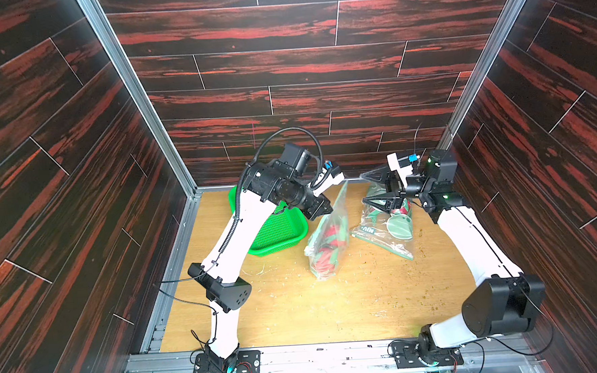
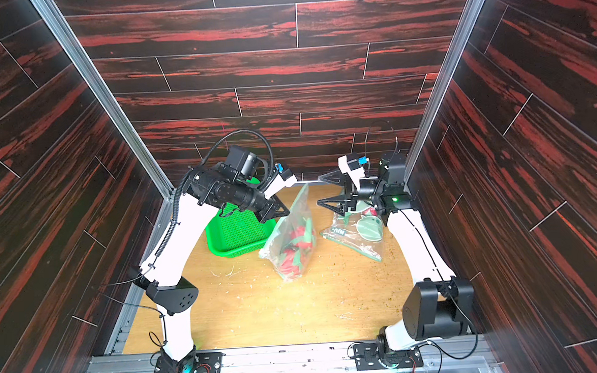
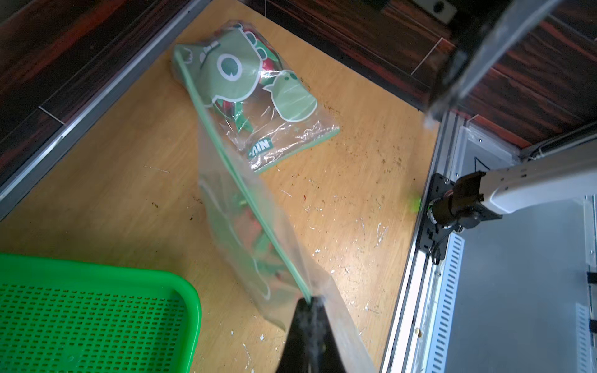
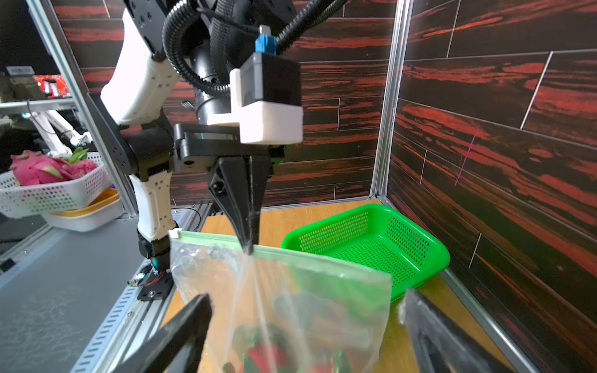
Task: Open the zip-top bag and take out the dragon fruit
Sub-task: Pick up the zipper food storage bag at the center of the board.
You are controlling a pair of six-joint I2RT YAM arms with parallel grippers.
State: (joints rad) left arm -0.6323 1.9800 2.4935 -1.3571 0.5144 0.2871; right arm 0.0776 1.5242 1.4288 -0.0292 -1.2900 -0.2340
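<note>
The dragon fruit (image 1: 331, 242) shows as red skin with green scales, blurred behind the clear, green-zipped zip-top bag (image 4: 290, 277). The bag hangs from the left end effector (image 4: 248, 247), which is clamped on its top edge, and its bottom is clear of the counter (image 1: 296, 310). The right end effector (image 1: 362, 188), jaws wide apart, hovers just beside it, above a 2nd bag (image 1: 387, 233) lying flat.

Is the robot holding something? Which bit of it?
Yes. The left gripper pinches the zip-top bag by its green zipper strip along the top. The right gripper is open and holds nothing.
</note>
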